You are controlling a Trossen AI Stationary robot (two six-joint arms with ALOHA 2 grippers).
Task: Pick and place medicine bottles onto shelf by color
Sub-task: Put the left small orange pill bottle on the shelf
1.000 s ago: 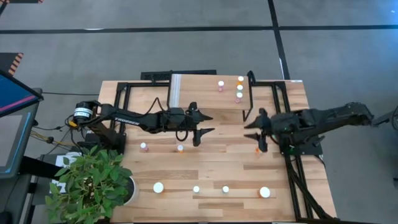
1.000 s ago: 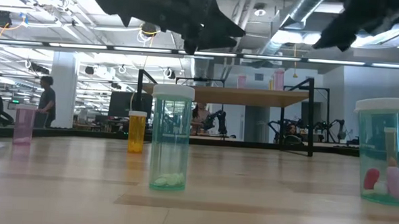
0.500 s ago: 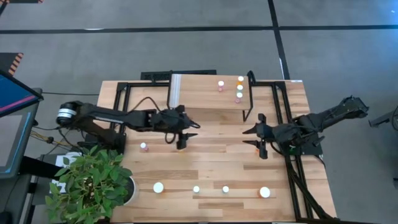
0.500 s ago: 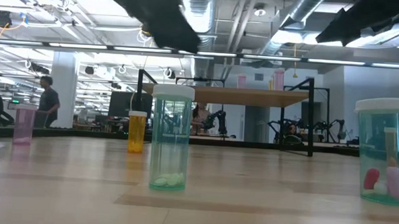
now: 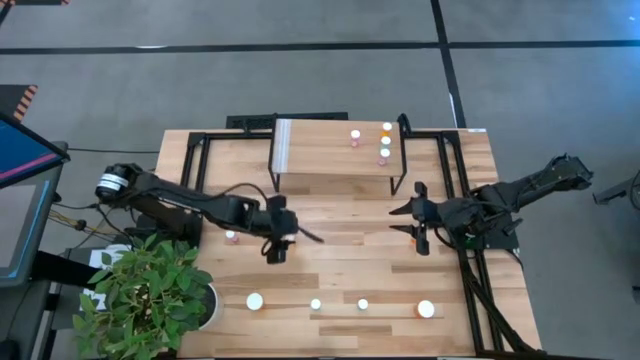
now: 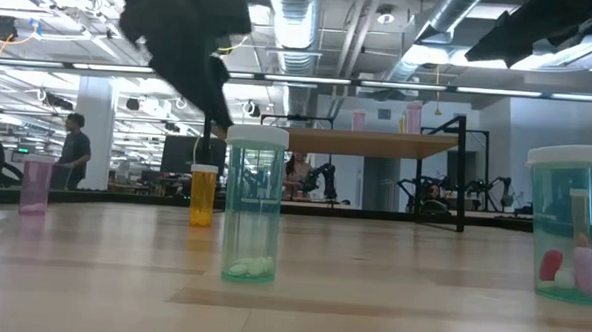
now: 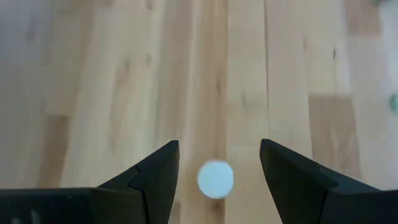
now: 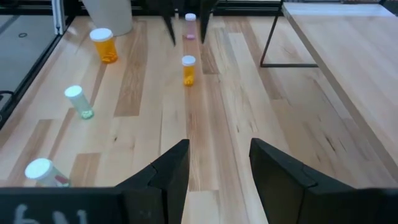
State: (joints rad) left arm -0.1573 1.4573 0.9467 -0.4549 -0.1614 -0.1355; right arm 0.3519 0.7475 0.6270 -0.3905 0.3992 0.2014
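Note:
My left gripper (image 5: 277, 244) points down at the table's middle left, open. Its fingers (image 7: 163, 163) stand on either side of a small orange bottle's white cap (image 7: 215, 179), above it and not touching. That orange bottle (image 8: 188, 70) stands upright on the table, with a pink bottle (image 5: 231, 236) to its left. My right gripper (image 5: 420, 232) hovers open over the table's right part, holding nothing. The shelf (image 5: 320, 160) stands at the far middle, and a pink bottle (image 5: 355, 136), an orange one (image 5: 387, 128) and two more (image 5: 385, 148) stand on it.
Several bottles stand in a row along the near edge: a large white-capped one (image 5: 255, 300), two small ones (image 5: 315, 304) (image 5: 362, 304) and another large one (image 5: 426, 309). A potted plant (image 5: 150, 290) fills the near left corner. Bare wood lies between the two grippers.
My left gripper has moved from beside the shelf toward the table's near left, come down and tipped to point more steeply down over the orange bottle, staying open. My right gripper shifted a little toward the near edge early on, then held still.

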